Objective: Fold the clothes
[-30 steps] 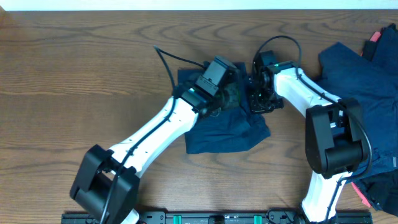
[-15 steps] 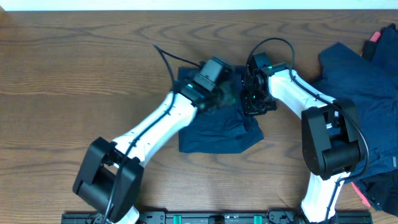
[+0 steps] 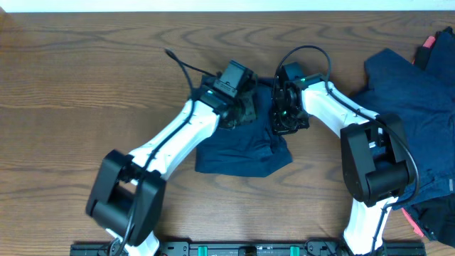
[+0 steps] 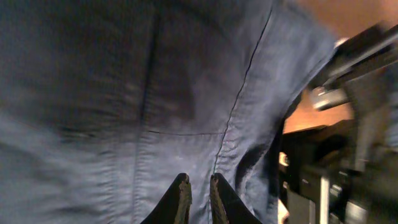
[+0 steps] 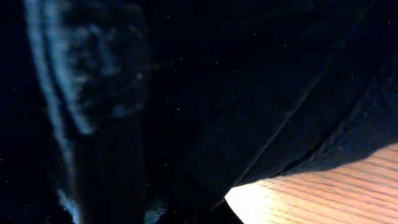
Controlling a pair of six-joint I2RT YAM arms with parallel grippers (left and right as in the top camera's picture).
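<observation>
A dark navy garment (image 3: 242, 153) lies crumpled at the table's centre, its upper edge lying on the table between the two arms. My left gripper (image 3: 240, 108) is on its upper left part. In the left wrist view the fingertips (image 4: 182, 186) stand almost together on the cloth (image 4: 124, 93), near a seam, and the left gripper (image 4: 199, 180) is slightly open. My right gripper (image 3: 279, 117) is shut at the garment's upper right edge. Dark cloth (image 5: 217, 74) fills the right wrist view and hides its fingers. More navy clothes (image 3: 416, 107) are heaped at the right.
A small red-pink object (image 3: 429, 40) peeks out at the heap's far top, and another red bit (image 3: 416, 224) shows at its lower edge. Bare wood table (image 3: 85, 85) spreads to the left. The two grippers stand close together, and the right arm (image 4: 360, 93) shows in the left wrist view.
Both grippers have moved left together, and the centre garment has slid left with them. Its lower right corner has drawn in towards the middle.
</observation>
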